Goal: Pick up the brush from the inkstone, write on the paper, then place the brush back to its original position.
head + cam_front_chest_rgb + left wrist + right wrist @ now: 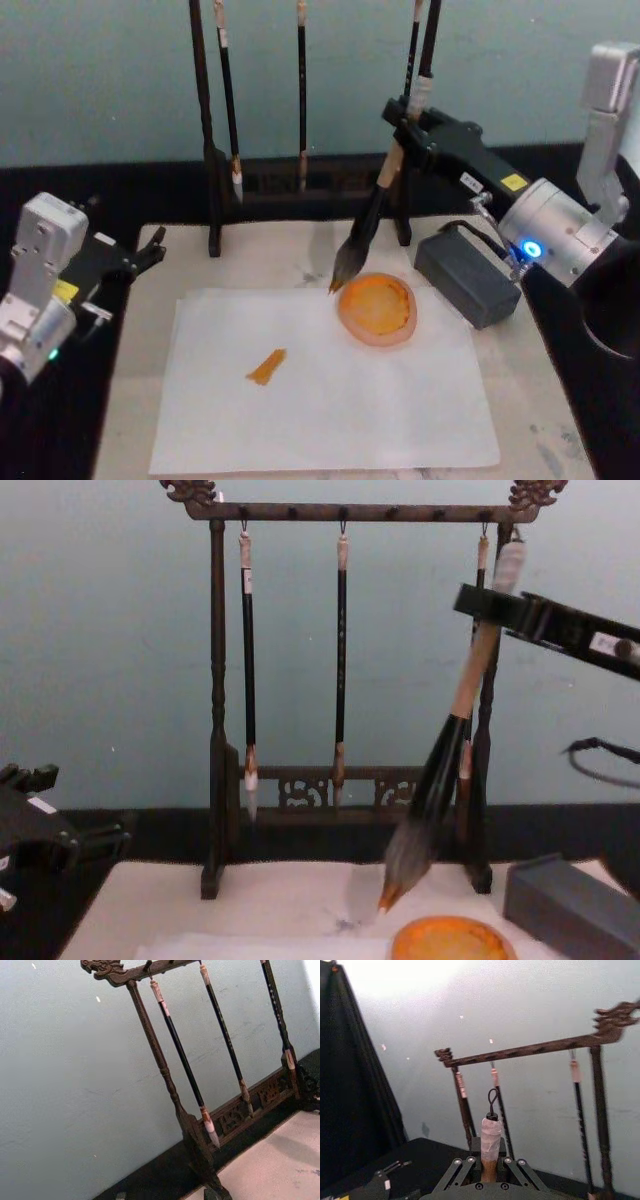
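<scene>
Head view: the right gripper (402,125) is clamped on the upper handle of the brush (370,215), which hangs tilted with its orange-stained tip just above the far left rim of the dish (377,310). The dish sits at the far right corner of the paper (330,410), and an orange stroke (266,366) lies nearer the paper's left edge. Judge from that stroke that writing is done and the return step is in hand. Your next move calls for lowering the brush gently to rest on the dish, which appears to serve as the inkstone, and only then releasing. The left gripper (148,252) is parked at the mat's (290,255) left edge. Left wrist view: the rack (165,1075) with thin hanging brushes. Right wrist view: the jaws grip the tan handle below the brush's white top (491,1135) and black loop. Chest view: the brush (455,720) shows a thick grey tuft, black lower shaft and tan handle, its tip just clear of the dish (450,942).
</scene>
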Available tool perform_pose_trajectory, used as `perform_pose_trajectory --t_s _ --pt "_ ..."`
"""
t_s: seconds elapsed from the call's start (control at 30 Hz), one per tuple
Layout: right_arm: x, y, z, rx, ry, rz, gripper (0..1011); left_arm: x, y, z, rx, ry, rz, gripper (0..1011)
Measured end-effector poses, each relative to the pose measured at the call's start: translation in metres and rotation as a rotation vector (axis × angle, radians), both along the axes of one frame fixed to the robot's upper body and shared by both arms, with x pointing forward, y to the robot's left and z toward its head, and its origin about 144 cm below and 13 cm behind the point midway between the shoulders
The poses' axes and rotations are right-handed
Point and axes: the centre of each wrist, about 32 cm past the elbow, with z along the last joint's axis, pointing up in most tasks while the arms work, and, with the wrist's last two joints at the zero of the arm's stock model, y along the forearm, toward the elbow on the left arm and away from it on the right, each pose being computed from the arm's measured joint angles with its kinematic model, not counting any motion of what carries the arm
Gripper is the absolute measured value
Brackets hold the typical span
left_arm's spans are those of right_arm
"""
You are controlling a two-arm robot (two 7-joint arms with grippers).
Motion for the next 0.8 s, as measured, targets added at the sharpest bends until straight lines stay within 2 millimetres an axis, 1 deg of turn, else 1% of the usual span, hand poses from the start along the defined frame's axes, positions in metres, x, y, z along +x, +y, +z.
perform_pose_trajectory --t_s 0.27,0.4,0.77,0.8 --pt "-0.008 -0.013 0.000 0.061 0.067 -0.056 156 0.000 0.000 0.000 0.000 0.000 0.000 1010" --pt "-0.011 -0.022 -0.002 0.135 0.137 -0.100 156 0.000 0.000 0.000 0.000 0.000 0.000 1010" --pt "-0.007 -0.047 -0.017 0.354 0.358 -0.175 156 0.000 0.000 0.000 0.000 0.000 0.000 1010" --pt "-0.007 -0.047 -0.017 0.354 0.358 -0.175 156 0.000 0.000 0.000 0.000 0.000 0.000 1010"
